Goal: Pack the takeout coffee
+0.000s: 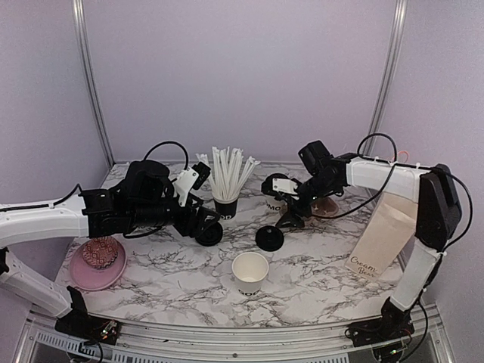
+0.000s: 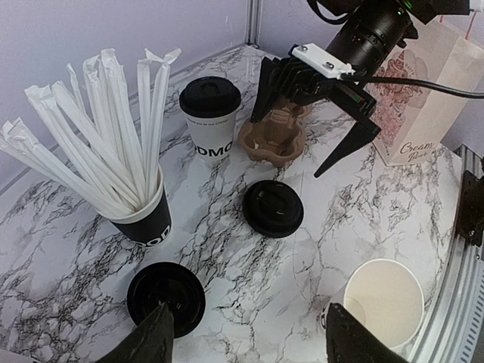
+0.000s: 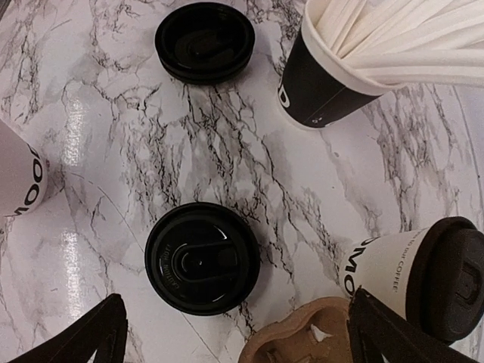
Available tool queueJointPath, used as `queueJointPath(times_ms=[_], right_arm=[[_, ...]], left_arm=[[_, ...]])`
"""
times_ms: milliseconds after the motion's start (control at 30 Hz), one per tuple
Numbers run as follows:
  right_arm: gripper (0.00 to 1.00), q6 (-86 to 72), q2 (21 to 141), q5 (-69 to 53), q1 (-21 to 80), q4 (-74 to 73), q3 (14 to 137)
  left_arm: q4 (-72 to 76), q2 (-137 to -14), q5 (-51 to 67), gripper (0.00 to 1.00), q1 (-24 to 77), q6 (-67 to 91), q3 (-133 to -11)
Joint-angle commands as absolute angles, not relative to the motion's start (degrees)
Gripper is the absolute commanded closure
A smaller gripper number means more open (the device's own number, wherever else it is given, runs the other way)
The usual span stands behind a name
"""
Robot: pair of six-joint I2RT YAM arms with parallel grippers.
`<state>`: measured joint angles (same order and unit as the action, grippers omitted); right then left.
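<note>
**Both grippers empty, one coffee capped, lids still loose**

Top view: the lidded cup (image 1: pixel 274 203) stands between the straws (image 1: pixel 227 178) and the carrier (image 1: pixel 327 204), right by the right gripper (image 1: pixel 291 218). The left gripper (image 1: pixel 206 225) hangs over the near lid (image 1: pixel 209 234). The open cup (image 1: pixel 250 272) sits up front and the bag (image 1: pixel 384 231) is off to the right.

Left wrist: jaws spread with nothing between them, near lid just below. My worry is that an off-centre pinch skids that flat lid across the marble, or an elbow clips the straws.

Right wrist: jaws wide and holding nothing, with the middle lid (image 3: pixel 203 257) underneath. The lidded cup is just beside the carrier, so a sloppy swing could tip it.
</note>
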<state>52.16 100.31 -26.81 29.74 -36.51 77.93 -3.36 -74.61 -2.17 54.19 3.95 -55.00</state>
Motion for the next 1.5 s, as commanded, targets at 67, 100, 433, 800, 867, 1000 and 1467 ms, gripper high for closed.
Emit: queueJointPath(times_ms=[67, 100, 433, 800, 867, 1000, 1467], right_arm=[[0.01, 55.3, 108.8, -23.5, 33.1, -37.8, 81.0], [0.01, 55.3, 110.5, -22.1, 33.9, -37.7, 81.4], [0.01, 55.4, 113.8, -16.5, 36.2, -34.1, 81.1], [0.01, 55.6, 115.6, -19.5, 34.3, -42.5, 87.6], [0.01, 55.8, 116.9, -19.5, 34.0, -44.4, 89.0], [0.01, 56.1, 118.9, -19.6, 33.8, -47.1, 90.6], [0.01, 55.2, 121.1, -20.6, 33.7, -50.6, 93.1]], left_arm=[[-3.9, -72.9, -3.2, 0.25, 54.5, 6.3, -55.4], [-4.0, -73.0, -3.6, 0.24, 54.5, 6.4, -55.3], [-4.7, -73.7, -2.8, 0.24, 54.5, 6.8, -55.6], [-4.8, -75.0, -0.3, 0.24, 54.5, 6.3, -56.1], [-4.9, -75.2, -0.3, 0.24, 54.5, 6.1, -56.2], [-5.1, -75.1, -0.3, 0.24, 54.5, 6.1, -56.3], [-5.4, -75.4, -0.7, 0.24, 54.5, 5.7, -55.9]])
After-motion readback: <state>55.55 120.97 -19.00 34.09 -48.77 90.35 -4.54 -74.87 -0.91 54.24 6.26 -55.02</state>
